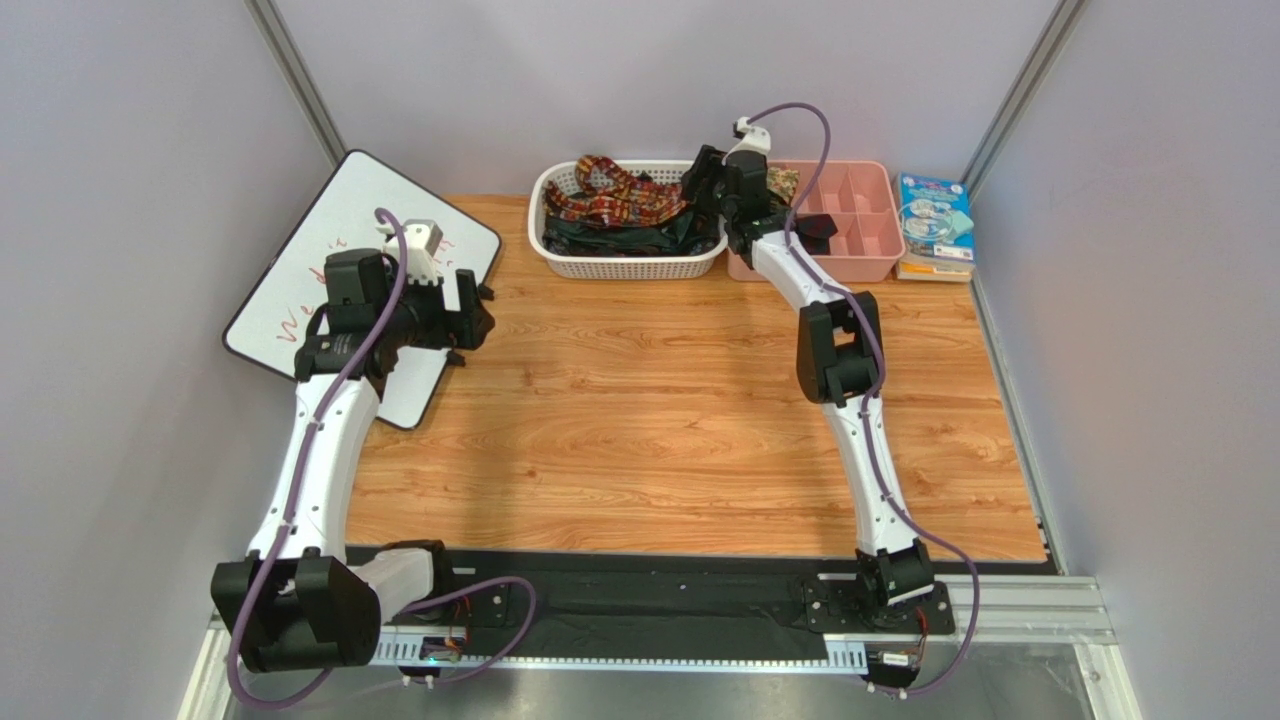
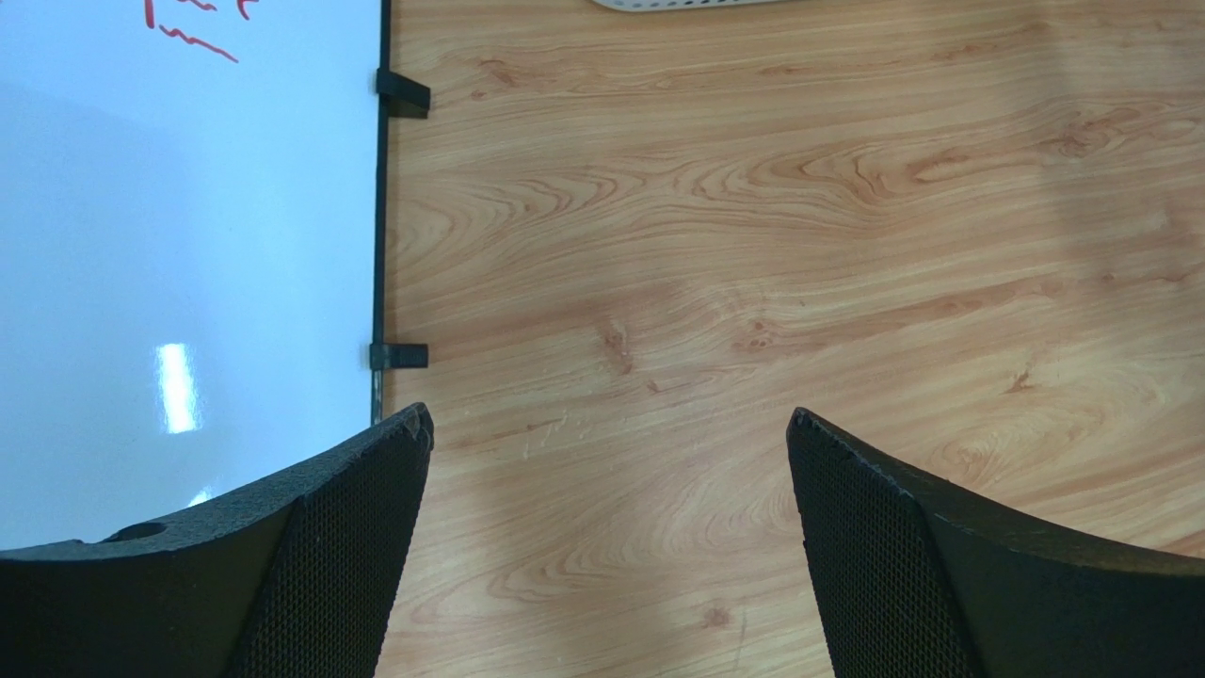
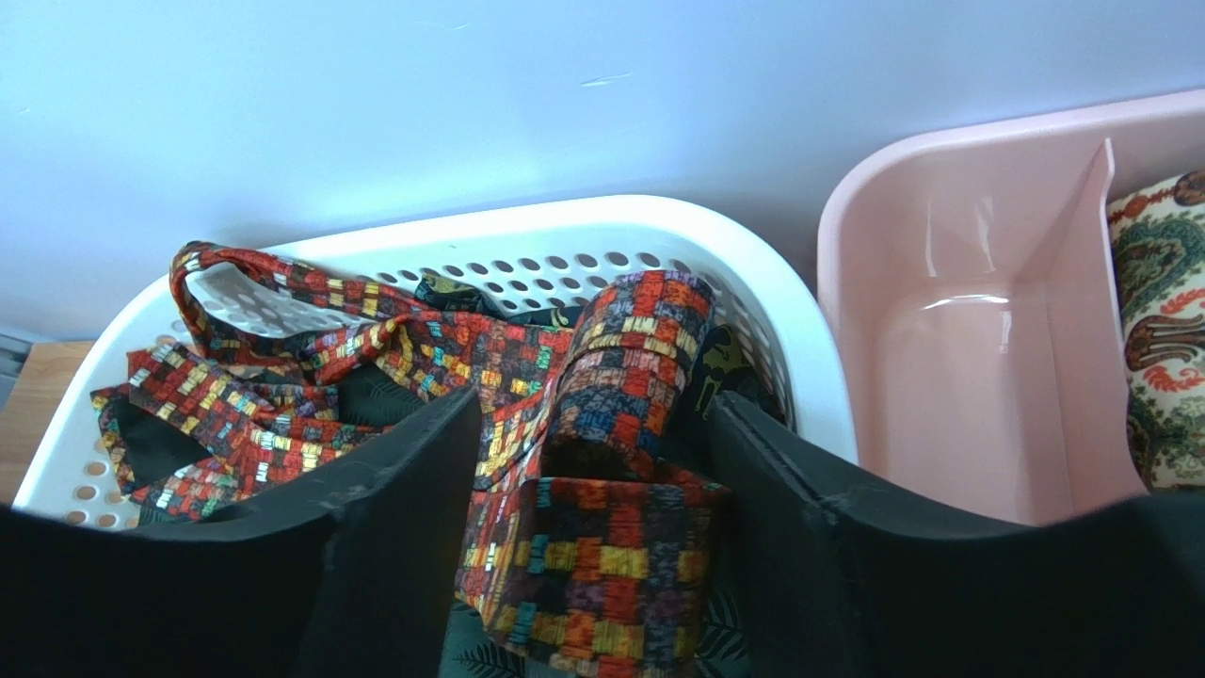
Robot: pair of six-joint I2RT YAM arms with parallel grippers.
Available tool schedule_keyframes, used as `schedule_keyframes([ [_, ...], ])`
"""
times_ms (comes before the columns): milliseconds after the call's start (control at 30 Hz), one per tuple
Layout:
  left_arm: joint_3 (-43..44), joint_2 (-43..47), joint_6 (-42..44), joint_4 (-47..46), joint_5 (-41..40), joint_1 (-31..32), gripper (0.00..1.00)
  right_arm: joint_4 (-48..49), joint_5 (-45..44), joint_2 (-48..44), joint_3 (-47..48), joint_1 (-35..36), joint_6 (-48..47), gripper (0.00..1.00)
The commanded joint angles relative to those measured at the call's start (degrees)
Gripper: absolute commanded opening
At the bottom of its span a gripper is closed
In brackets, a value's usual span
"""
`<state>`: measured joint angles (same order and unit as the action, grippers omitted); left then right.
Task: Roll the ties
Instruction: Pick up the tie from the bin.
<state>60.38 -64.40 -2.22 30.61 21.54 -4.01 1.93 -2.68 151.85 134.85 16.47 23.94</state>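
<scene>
A paisley tie [image 3: 1167,325] seems done in the tray [image 3: 976,367] at right; other ties [image 1: 624,233] lie loose in the basket [image 3: 495,233]. Right fingers [image 3: 382,537] straddle the patterned tie [image 3: 608,466], grip unclear; left fingers [image 2: 340,565] wide.

One white basket [image 1: 624,270], one pink tray [image 1: 864,270], one whiteboard [image 1: 323,240]

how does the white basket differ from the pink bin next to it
The white basket has hole-punched walls and one open space; the pink bin has solid walls and dividers making compartments. The white basket is heaped with loose ties, while the pink bin shows mostly bare compartments, with a paisley fabric in one. Both are plastic, open-topped, and sit side by side at the table's far edge.
</scene>
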Motion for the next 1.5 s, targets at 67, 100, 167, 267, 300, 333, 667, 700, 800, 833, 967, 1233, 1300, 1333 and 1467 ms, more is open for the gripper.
schedule_keyframes([
  [67, 1.41, -0.81, 0.02, -1.87, -1.15, -0.12, 1.00, 1.23, -0.84, 1.96, 2.35, -0.03, -0.92, 0.54],
  [100, 1.41, -0.99, 0.02, -1.96, -1.41, -0.12, 0.99, 1.40, -0.49, 1.96, 2.52, -0.03, -0.83, 0.49],
  [167, 1.49, -1.08, 0.02, -1.96, -1.59, -0.12, 0.99, 1.41, 0.82, 1.96, 3.23, 0.05, -1.18, 0.34],
  [267, 1.67, -0.81, 0.20, -1.87, -1.94, -0.12, 1.00, 1.67, 3.89, 1.08, 3.41, 0.14, -1.71, 0.15],
  [300, 1.76, -0.64, 0.28, -1.70, -1.94, -0.12, 1.00, 1.93, 4.60, 0.03, 3.32, 0.23, -2.23, 0.09],
  [333, 1.85, -0.55, 0.28, -1.61, -1.94, -0.12, 1.00, 2.11, 5.13, -0.50, 3.32, 0.23, -2.41, 0.04],
  [667, 2.02, 1.38, -1.21, -2.48, -0.45, -0.12, 0.99, 0.88, 13.92, -14.90, 1.65, 1.54, -1.97, 0.00],
  [700, 1.94, 1.73, -1.30, -2.75, -0.53, -0.21, 0.99, -0.25, 14.45, -16.14, 1.65, 1.90, -1.97, 0.00],
  [800, 1.85, 3.23, -1.30, -2.92, -0.71, -0.12, 1.00, -3.32, 16.04, -20.88, 1.47, 3.92, -2.41, 0.00],
  [833, 1.76, 3.58, -1.30, -2.84, -0.88, -0.12, 0.99, -3.95, 16.73, -23.33, 1.30, 4.36, -2.67, 0.00],
  [967, 1.93, 6.03, -0.95, -2.31, -1.33, -0.21, 0.99, -7.55, 17.09, -29.31, 1.30, 7.34, -1.80, 0.00],
  [1233, 2.46, 10.17, -1.65, -0.29, 1.39, -0.21, 1.00, -16.94, 16.91, -43.38, -1.34, 9.02, 0.49, 0.00],
  [1300, 2.55, 10.70, -1.82, 0.06, 2.01, -0.21, 0.99, -18.62, 17.87, -47.42, -2.39, 9.11, 0.93, 0.00],
  [1333, 2.46, 11.14, -1.91, 0.24, 2.71, -0.21, 1.00, -19.94, 18.06, -48.66, -4.48, 9.54, 0.93, 0.00],
  [1467, 2.29, 12.28, -0.77, 1.38, 5.17, -0.21, 0.99, -21.44, 18.41, -56.56, -14.39, 10.07, 2.60, 0.00],
])
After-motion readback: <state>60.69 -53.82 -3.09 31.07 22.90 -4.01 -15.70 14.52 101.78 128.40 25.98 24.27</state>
